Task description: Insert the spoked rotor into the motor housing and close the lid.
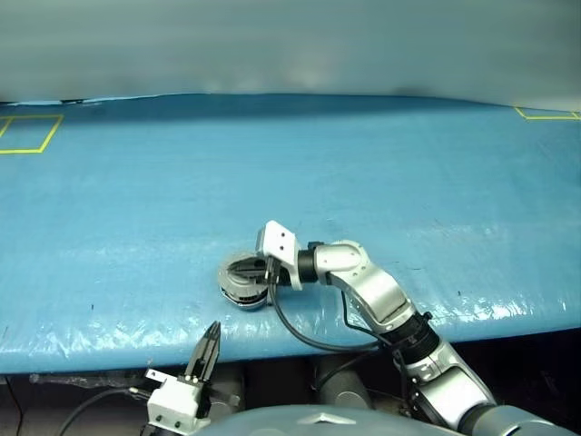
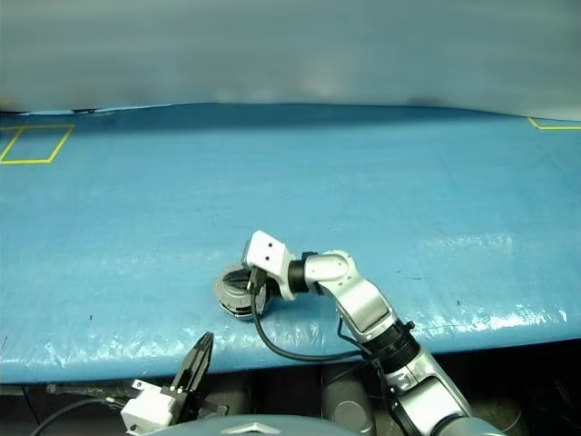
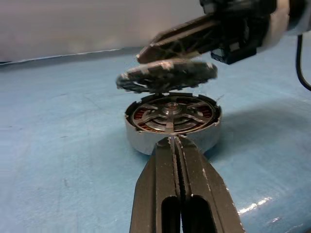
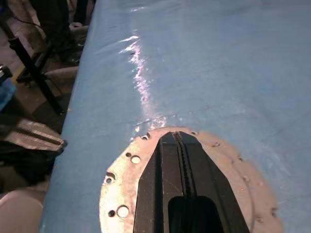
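Right gripper clamped on lid, held tilted just above motor housing near table's front edge, spoked rotor seated inside. Left gripper closed, empty, beside.

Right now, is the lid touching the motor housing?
Apart. The left wrist view shows the lid, held in the right tool, hovering above the motor housing with a clear gap.

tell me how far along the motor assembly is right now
Done: the spoked rotor already sits inside the motor housing on the blue table. In hand: the right tool is shut on the lid, holding it just above the housing, slightly tilted and not yet seated. The left tool is shut, empty, near the table edge. Left: lower the lid on and release.
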